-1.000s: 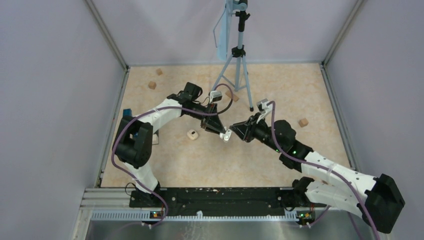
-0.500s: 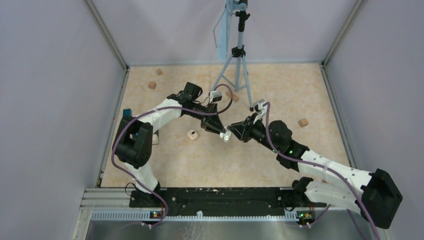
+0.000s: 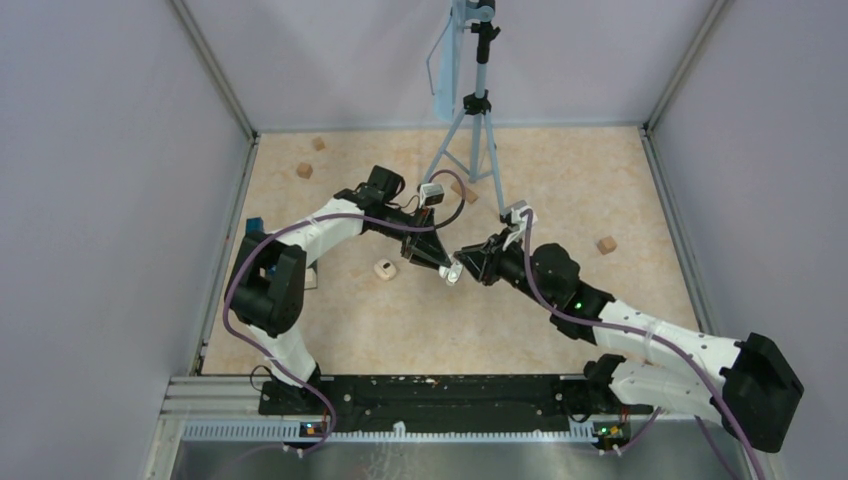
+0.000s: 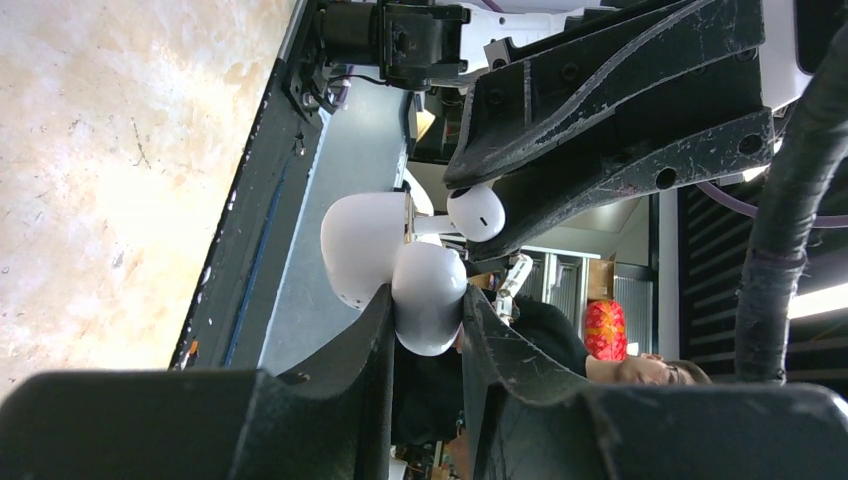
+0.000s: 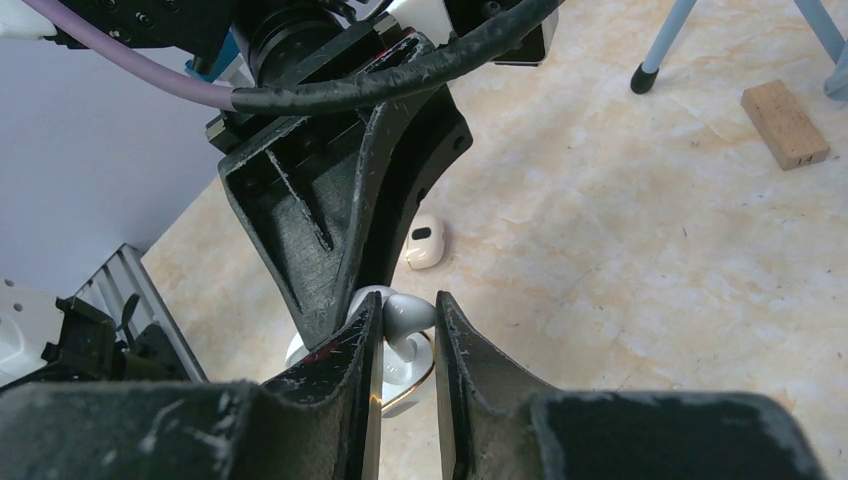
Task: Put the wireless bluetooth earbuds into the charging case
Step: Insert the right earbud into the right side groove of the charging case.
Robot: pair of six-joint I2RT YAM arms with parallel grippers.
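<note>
Over the middle of the table [image 3: 560, 170], the left gripper [image 4: 425, 300] clamps narrowly on the open white charging case [image 4: 360, 250], held in the air, while the right gripper [image 5: 408, 300], nose to nose with it, pinches one white earbud [image 4: 476, 212], its stem at the case's opening.

Two charging cases [image 3: 384, 269], one earbud [image 5: 408, 312], four wooden blocks [image 3: 606, 244]

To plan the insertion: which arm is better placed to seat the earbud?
Right: the right pincer grips the earbud at the open case, which the left pincer only holds.
</note>
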